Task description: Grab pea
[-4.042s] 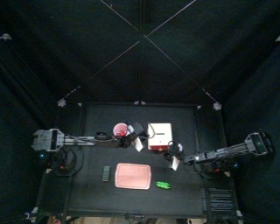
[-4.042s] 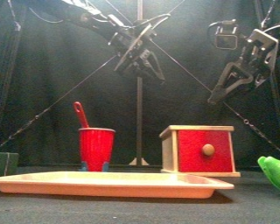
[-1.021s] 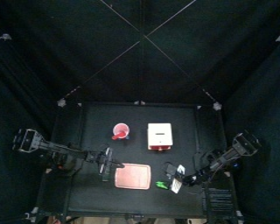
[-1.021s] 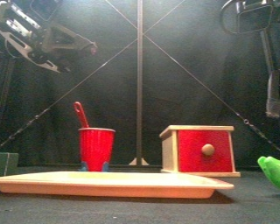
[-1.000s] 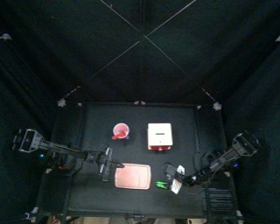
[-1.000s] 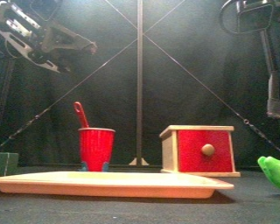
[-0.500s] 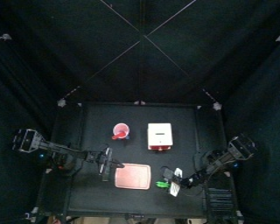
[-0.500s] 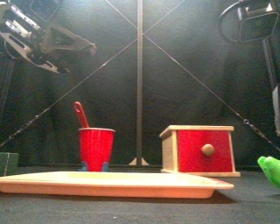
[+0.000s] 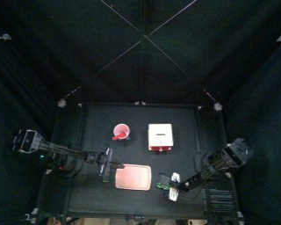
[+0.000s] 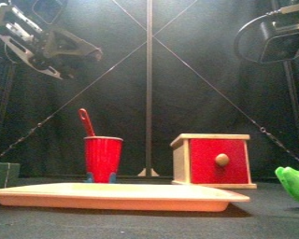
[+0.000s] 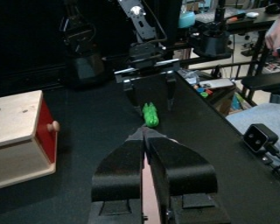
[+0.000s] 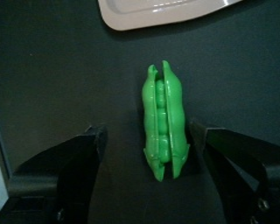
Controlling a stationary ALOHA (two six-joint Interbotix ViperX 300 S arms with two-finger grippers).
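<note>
The pea [image 12: 163, 122] lies flat on the black bench [image 12: 60, 79], near the corner of the pink tray [image 12: 166, 10] but not touching it, at the bench's front right. It looks like a small moulded toy pod, light and fairly stiff, with a smooth glossy skin that could slip or roll; its long narrow body seems best pinched across the middle, squarely on its two long sides. The right claw [image 12: 154, 162] hovers right over it with its jaws spread as wide as they go, one on either side of the pod, holding nothing. The left claw [image 11: 147, 144] sits at the tray's far side, jaws closed together and empty. Behind stand a red cup [image 10: 102, 159] and a wooden box with a red front [image 10: 215, 161].
</note>
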